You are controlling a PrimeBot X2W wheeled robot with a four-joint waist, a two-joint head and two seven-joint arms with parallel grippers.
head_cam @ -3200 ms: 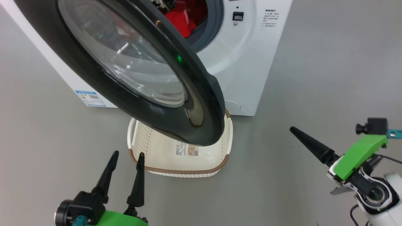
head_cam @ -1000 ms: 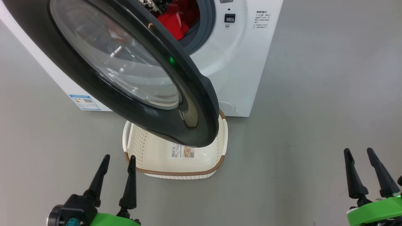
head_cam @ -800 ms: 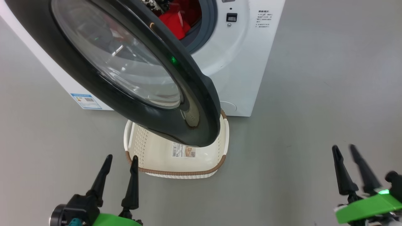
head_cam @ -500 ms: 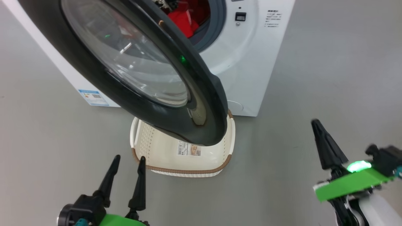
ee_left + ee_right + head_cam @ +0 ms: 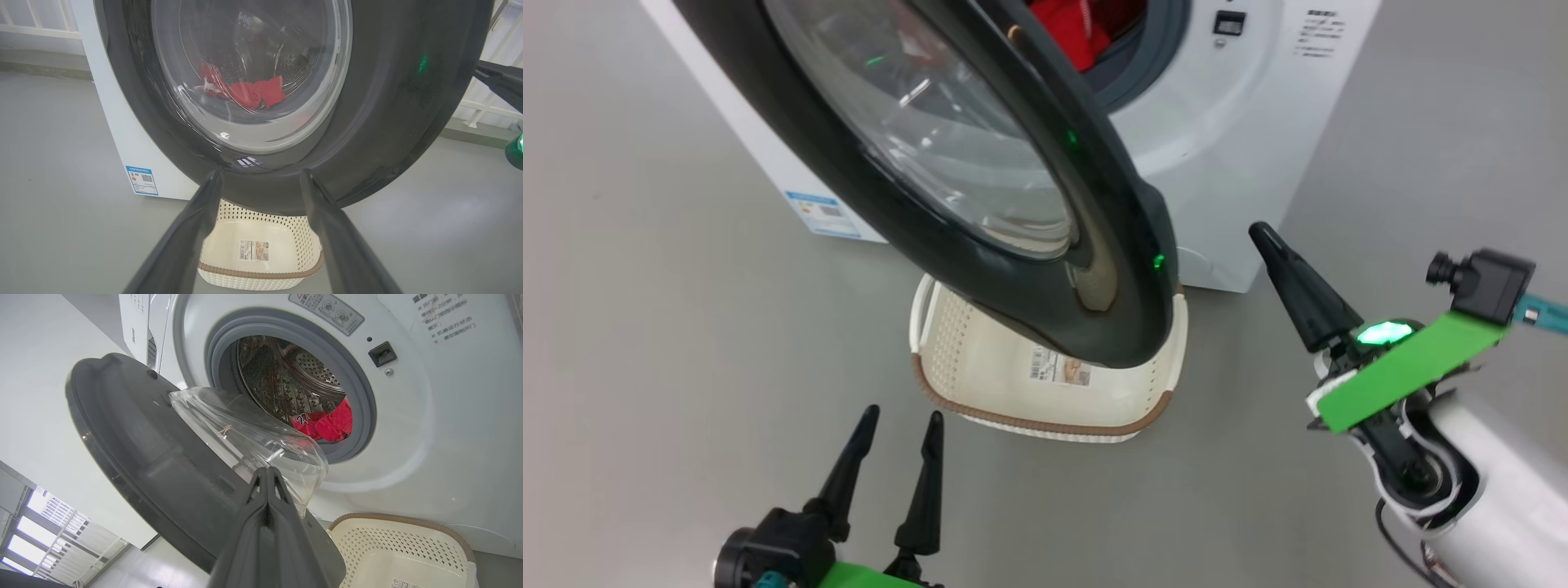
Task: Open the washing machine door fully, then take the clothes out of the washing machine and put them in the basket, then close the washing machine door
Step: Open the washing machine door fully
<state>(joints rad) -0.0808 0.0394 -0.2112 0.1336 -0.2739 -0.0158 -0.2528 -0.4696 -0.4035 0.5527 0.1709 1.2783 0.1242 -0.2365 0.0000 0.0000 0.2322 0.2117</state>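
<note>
1. The washing machine door (image 5: 980, 204) hangs part-open off the washing machine (image 5: 1233, 147), over the basket (image 5: 1045, 426) at its foot.
2. Probably rigid, heavy and slick: push the rim's free edge, not the glass.
3. In front of the washing machine, the right gripper (image 5: 1258, 235) is pressed together and empty; the left gripper (image 5: 904, 413) is spread and empty.

The black door (image 5: 947, 261) is half open, just left of the right pincer (image 5: 1258, 235). Red clothes (image 5: 333, 424) sit in the washer (image 5: 1225, 147). The cream basket (image 5: 1045, 426) sits under the door.
</note>
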